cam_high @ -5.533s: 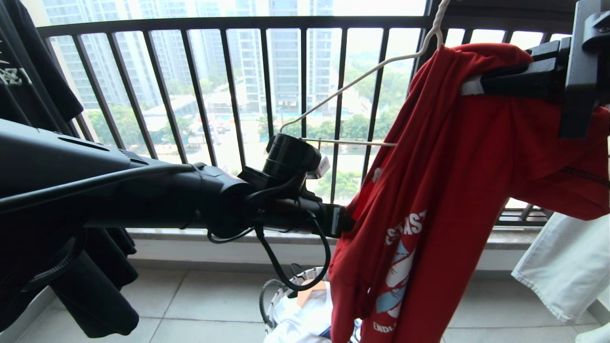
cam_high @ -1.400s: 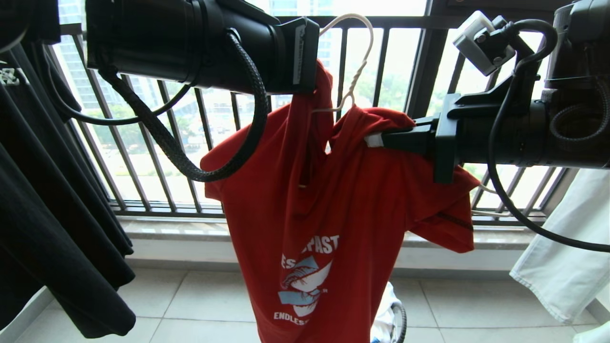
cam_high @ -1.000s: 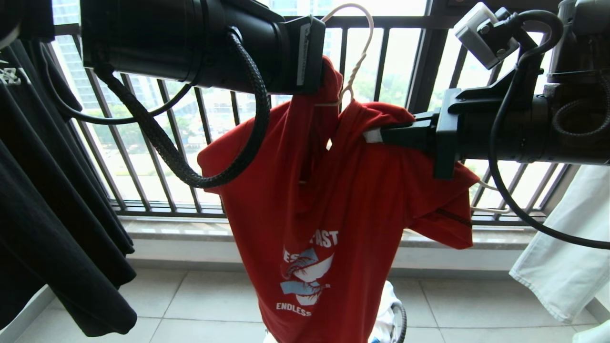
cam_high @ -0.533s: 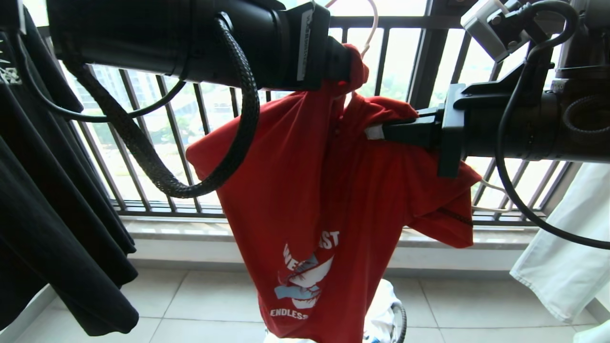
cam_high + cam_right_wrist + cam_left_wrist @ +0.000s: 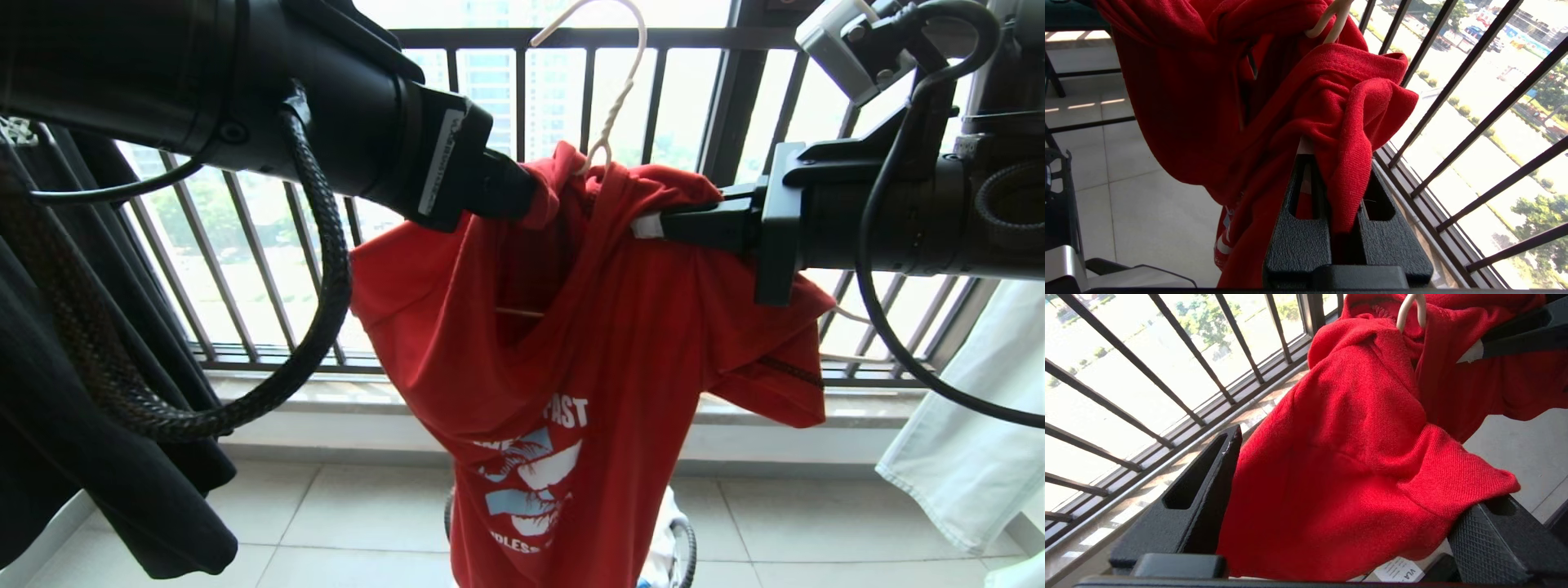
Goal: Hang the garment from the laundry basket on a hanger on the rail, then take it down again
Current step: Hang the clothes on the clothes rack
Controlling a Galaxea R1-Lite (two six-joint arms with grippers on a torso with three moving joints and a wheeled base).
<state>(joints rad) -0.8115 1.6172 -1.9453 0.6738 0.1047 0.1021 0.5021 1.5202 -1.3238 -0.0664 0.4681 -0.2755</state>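
The red T-shirt, the garment [image 5: 571, 351], hangs on the thin white wire hanger [image 5: 629, 65], whose hook sticks up above the collar. My right gripper [image 5: 645, 227] comes in from the right and is shut on a fold of the shirt's shoulder [image 5: 1347, 163]. My left gripper [image 5: 531, 192] reaches in from the left at the collar. Its jaws stand wide apart, with loose red cloth [image 5: 1355, 457] lying between them. Part of the laundry basket [image 5: 684, 549] shows on the floor behind the shirt's hem. The rail is out of view.
A black T-shirt [image 5: 82, 457] hangs at the left and a white garment [image 5: 963, 457] at the right. The dark barred window railing [image 5: 522, 37] runs just behind the shirt. Tiled floor lies below.
The left gripper has opened off the collar, and that arm has risen and turned at the wrist. The hanger's hook now stands free above the shirt. The right arm has moved a little down and to the left.
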